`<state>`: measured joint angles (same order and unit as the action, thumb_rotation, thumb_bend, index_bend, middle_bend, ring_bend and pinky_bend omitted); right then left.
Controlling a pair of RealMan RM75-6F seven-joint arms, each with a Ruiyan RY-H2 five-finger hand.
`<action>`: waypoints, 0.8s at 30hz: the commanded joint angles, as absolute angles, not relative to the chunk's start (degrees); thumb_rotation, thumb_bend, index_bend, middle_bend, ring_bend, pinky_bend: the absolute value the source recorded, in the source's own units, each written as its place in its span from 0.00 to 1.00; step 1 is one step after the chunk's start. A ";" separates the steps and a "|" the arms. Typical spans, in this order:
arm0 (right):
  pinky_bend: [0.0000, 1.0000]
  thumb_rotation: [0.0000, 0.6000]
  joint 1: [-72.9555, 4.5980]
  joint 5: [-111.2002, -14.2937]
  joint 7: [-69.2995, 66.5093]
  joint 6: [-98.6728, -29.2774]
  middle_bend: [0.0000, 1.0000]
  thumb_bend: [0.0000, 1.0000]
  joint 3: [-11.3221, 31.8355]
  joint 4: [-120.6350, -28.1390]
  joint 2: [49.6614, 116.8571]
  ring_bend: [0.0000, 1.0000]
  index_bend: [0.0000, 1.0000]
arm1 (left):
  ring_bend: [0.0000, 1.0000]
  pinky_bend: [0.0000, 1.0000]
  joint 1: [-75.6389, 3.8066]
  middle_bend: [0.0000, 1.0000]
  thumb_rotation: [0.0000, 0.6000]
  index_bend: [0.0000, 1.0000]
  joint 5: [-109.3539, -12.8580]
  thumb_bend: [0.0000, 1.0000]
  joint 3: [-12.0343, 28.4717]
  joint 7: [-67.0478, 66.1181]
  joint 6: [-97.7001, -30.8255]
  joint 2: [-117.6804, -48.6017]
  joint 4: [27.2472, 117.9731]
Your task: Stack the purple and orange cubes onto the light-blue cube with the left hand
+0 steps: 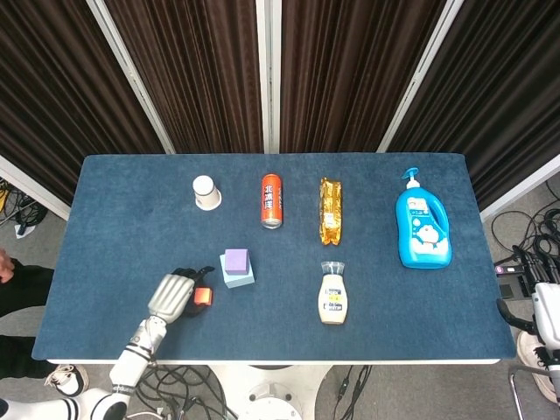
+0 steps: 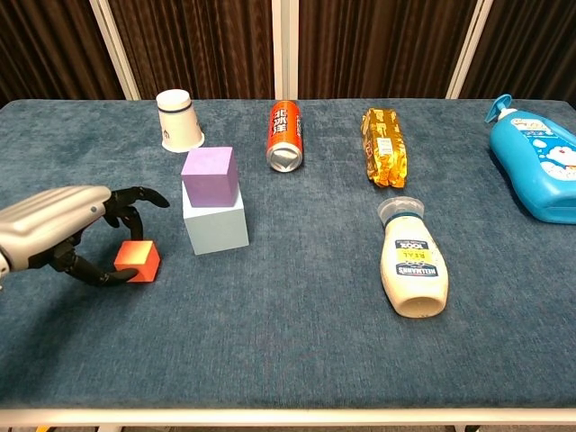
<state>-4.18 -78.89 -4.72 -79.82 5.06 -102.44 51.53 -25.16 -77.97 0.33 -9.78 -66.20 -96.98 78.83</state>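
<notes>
While our left hand sits low at the table's front-left, its dark fingers curl behind the far side of the orange cube and the thumb reaches across the cube's near face. Contact looks made at the thumb tip in chest view, but we can't tell whether the cube is actually gripped or just caged; it appears to rest on the cloth. Hand is partly closed, not flat open.

Purple cube sits on top of the light-blue cube, slightly off toward the back-left, touching. That stack is just right of the orange cube, w/ a small gap between them. In head view the same layout shows: left hand, orange cube, purple cube over light-blue cube.

Our right hand is visible only in head view, at the far right edge.

Elsewhere on the blue cloth: white paper cup upside down at back-left, red can lying on its side, gold snack pack lying lengthwise, mayo bottle lying w/ cap toward the back, blue detergent bottle lying at far right.
</notes>
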 commanded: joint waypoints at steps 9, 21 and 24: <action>0.00 1.00 -4.11 -78.98 -4.83 -79.97 0.12 0.23 5.06 -102.50 51.45 0.00 0.04 | 0.34 0.32 -25.16 0.60 1.00 0.25 -78.89 0.34 3.10 -12.35 -68.80 -88.93 85.59; 0.00 1.00 -3.99 -79.29 -4.53 -80.32 0.11 0.23 4.97 -102.48 51.70 0.00 0.04 | 0.35 0.32 -27.92 0.60 1.00 0.25 -77.64 0.34 9.76 -15.99 -69.30 -76.35 95.30; 0.00 1.00 -4.00 -79.26 -4.42 -80.27 0.11 0.23 4.94 -102.42 51.77 0.00 0.04 | 0.35 0.32 -28.86 0.60 1.00 0.25 -75.86 0.34 10.98 -15.92 -67.93 -75.07 98.08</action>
